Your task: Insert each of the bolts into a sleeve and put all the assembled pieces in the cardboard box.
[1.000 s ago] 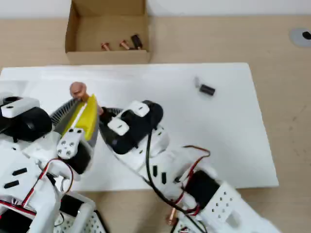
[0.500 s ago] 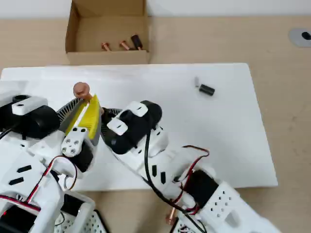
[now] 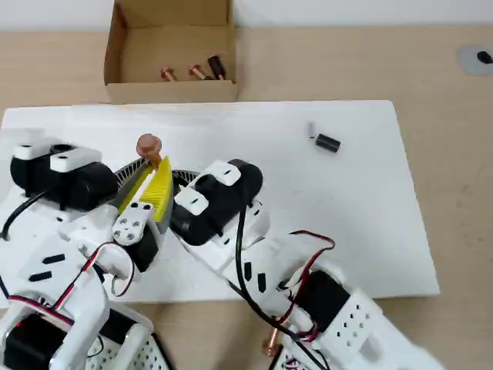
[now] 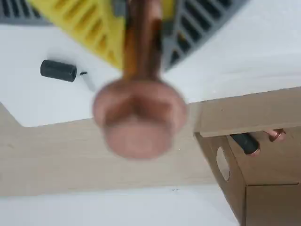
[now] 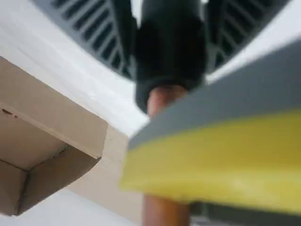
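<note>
The left gripper (image 4: 141,28) pinches the shank of a copper-coloured metal bolt with a broad round head (image 4: 138,113) between its yellow and grey jaws, the head poking out past the tips. Hard against it, the right gripper (image 5: 170,23) is clamped on a short black cylindrical sleeve (image 5: 170,52), whose mouth meets the bolt's shank.

I'd worry about alignment. If shank and sleeve sit crooked, a push could jam them or twist the bolt in its grip, and an early release would drop the piece onto the white board (image 3: 347,231).

The yellow jaw covers how deep the shank sits. The brown cardboard box (image 3: 115,54) waits beyond, and a loose black sleeve (image 3: 328,142) lies well apart.
</note>
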`<move>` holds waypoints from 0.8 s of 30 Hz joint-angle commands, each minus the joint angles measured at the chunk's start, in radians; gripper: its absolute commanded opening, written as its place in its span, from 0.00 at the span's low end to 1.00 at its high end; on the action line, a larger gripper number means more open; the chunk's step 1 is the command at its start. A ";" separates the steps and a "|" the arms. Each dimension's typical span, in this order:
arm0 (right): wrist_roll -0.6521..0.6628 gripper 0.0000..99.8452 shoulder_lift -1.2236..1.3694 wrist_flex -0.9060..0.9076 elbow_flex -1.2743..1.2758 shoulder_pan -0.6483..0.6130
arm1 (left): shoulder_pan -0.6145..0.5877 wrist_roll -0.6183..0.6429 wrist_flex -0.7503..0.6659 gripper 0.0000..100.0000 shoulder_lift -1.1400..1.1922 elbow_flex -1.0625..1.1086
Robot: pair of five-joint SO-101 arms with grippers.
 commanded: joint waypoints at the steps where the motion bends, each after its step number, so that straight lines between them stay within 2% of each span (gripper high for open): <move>1: -0.009 0.01 -0.022 -0.023 -0.002 -0.016 | 0.031 -0.041 0.014 0.01 -0.002 0.003; 4: -0.009 0.01 -0.022 -0.023 -0.001 -0.016 | 0.055 -0.124 0.069 0.04 -0.002 0.014; 13: -0.009 0.01 -0.022 -0.021 -0.001 -0.016 | 0.046 -0.109 0.149 0.09 -0.004 0.008; 15: -0.009 0.01 -0.022 -0.021 -0.001 -0.016 | -0.005 -0.097 0.178 0.11 -0.002 -0.005; 20: -0.009 0.01 -0.021 0.038 -0.008 -0.016 | -0.158 -0.190 0.316 0.13 0.062 -0.080; 24: -0.009 0.01 -0.021 0.038 -0.012 -0.015 | -0.213 -0.229 0.436 0.13 0.137 -0.203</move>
